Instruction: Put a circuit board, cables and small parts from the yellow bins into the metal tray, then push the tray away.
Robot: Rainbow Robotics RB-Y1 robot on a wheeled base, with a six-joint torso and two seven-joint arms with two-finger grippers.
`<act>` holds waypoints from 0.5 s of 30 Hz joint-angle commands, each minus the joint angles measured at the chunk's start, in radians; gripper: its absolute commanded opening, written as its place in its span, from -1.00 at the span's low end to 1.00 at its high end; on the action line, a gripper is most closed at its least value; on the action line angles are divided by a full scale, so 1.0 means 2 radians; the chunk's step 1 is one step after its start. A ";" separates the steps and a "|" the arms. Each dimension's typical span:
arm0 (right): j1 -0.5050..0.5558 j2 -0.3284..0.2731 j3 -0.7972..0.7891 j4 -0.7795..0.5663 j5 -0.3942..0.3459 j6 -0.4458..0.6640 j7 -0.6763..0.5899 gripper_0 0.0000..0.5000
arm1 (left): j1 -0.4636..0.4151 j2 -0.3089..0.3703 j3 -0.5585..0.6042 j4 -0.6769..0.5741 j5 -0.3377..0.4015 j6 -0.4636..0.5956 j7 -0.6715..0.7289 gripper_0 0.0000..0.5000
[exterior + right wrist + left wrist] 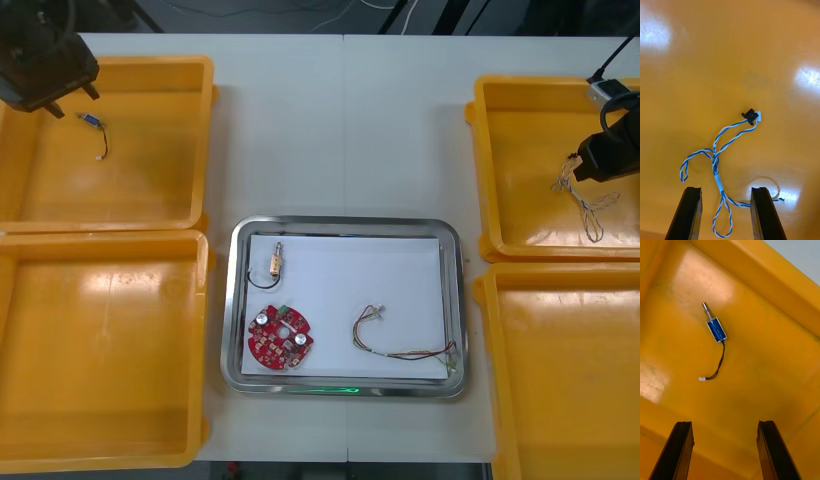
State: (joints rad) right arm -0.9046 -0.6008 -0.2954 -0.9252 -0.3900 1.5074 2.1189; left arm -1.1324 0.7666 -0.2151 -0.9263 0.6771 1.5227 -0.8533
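Note:
My right gripper (pixel 578 170) hangs open low over the far right yellow bin (pixel 520 150), its fingers (pixel 690 210) astride the twisted blue and white cable (pixel 720 157) lying on the bin floor. My left gripper (pixel 60 100) is open above the far left yellow bin (pixel 150 190), a short way from a small blue metal part (pixel 716 329) with a black lead. The metal tray (pixel 455 300), white inside, holds a round red circuit board (pixel 281 338), a red and yellow cable (pixel 400 345) and a small metal part (pixel 275 262) with a black cable.
Two near yellow bins (pixel 100 350) (pixel 570 370) flank the tray at front left and front right. Bare table (pixel 345 130) lies between the far bins, beyond the tray.

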 commanded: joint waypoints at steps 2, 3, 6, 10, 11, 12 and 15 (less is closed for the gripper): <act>-0.022 -0.016 0.025 0.018 -0.016 -0.020 0.043 0.49 | -0.031 0.018 0.015 0.026 -0.010 -0.037 0.030 1.00; -0.022 -0.016 0.026 0.025 -0.019 -0.024 0.050 0.49 | -0.031 0.016 0.016 0.033 -0.010 -0.048 0.031 1.00; -0.021 -0.016 0.026 0.035 -0.024 -0.033 0.063 0.49 | -0.031 0.011 0.019 0.042 -0.015 -0.068 0.033 1.00; -0.015 -0.016 0.028 0.037 -0.029 -0.034 0.067 0.49 | -0.031 0.004 0.021 0.059 -0.016 -0.096 0.035 1.00; -0.013 -0.016 0.028 0.037 -0.029 -0.034 0.068 0.49 | -0.031 0.001 0.021 0.062 -0.018 -0.104 0.035 1.00; -0.010 -0.016 0.028 0.037 -0.030 -0.035 0.068 0.49 | -0.031 -0.003 0.020 0.070 -0.019 -0.112 0.034 1.00; -0.006 -0.016 0.028 0.037 -0.031 -0.040 0.070 0.49 | -0.032 -0.012 0.021 0.084 -0.022 -0.132 0.034 1.00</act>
State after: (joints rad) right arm -0.9050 -0.6008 -0.2557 -0.8380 -0.4398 1.4441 2.2379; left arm -1.1327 0.7606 -0.2108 -0.7815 0.6522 1.2981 -0.8524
